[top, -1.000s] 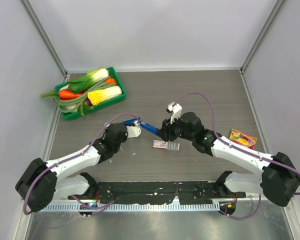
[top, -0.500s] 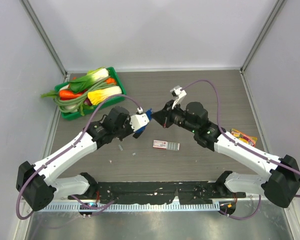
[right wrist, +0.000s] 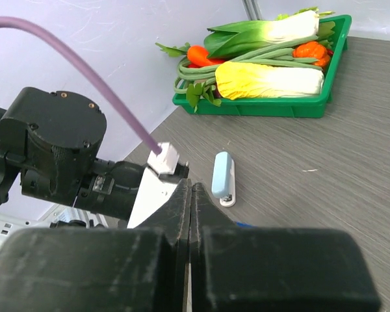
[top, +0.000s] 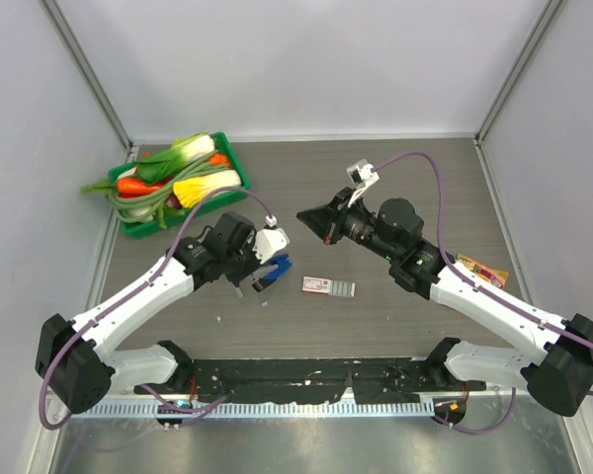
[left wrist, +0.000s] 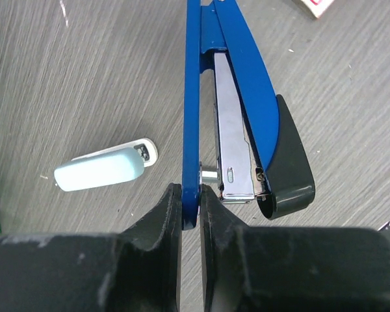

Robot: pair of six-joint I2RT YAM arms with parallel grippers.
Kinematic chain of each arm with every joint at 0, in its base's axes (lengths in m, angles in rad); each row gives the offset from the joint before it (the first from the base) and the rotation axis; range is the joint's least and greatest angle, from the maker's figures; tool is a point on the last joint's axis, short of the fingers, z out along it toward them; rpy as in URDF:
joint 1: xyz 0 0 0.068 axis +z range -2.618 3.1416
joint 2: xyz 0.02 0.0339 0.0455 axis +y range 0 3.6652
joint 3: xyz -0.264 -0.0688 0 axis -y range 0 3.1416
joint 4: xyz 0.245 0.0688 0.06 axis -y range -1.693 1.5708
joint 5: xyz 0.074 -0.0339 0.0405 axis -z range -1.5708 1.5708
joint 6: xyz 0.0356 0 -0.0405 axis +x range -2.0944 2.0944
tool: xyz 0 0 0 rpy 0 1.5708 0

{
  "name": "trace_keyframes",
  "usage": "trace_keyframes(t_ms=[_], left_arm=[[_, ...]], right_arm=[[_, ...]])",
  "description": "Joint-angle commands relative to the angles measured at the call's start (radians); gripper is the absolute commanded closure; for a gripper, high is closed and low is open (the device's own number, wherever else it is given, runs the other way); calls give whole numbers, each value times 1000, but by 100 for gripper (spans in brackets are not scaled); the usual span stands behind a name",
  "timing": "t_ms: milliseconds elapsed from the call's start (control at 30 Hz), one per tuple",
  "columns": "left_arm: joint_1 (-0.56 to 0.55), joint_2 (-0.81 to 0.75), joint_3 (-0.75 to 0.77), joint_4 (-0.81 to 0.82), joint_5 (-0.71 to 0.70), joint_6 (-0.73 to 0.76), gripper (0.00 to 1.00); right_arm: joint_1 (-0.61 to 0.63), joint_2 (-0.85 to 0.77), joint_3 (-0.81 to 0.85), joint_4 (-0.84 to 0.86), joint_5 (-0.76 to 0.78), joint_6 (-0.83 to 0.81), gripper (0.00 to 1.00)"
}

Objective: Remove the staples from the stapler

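Stapler (left wrist: pixel 194 117), hinged open, hangs just left of the pink-and-white box (top: pixel 328 286), 1 blue arm pinched in our left end effector (left wrist: pixel 190 196), long axis running straight out from it. Our right end effector (right wrist: pixel 190 190), beyond the box, is closed on nothing and farther off.

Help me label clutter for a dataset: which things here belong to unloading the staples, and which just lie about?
In the job: stapler, left tool shut on it.
Lying about: pale-blue oblong, pink-and-white box, green vegetable tray, yellow packet.
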Motion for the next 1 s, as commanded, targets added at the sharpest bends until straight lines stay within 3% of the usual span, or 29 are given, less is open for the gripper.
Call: trace_keyframes(t_ms=[0, 233, 533, 833, 933, 967], left_arm=[[48, 14, 66, 119, -6, -127, 100], [161, 144, 181, 113, 53, -333, 100], [187, 318, 280, 136, 211, -450, 100], [348, 520, 395, 116, 360, -588, 100], [367, 531, 401, 100, 339, -586, 93], [369, 528, 398, 100, 327, -580, 85]], right_arm=[[7, -14, -5, -1, 36, -5, 99], [7, -38, -42, -34, 82, -25, 99], [7, -43, -78, -47, 97, -39, 99], [28, -72, -148, -96, 140, -85, 99], [57, -63, -151, -122, 143, -114, 96], [80, -55, -150, -128, 145, -122, 91]])
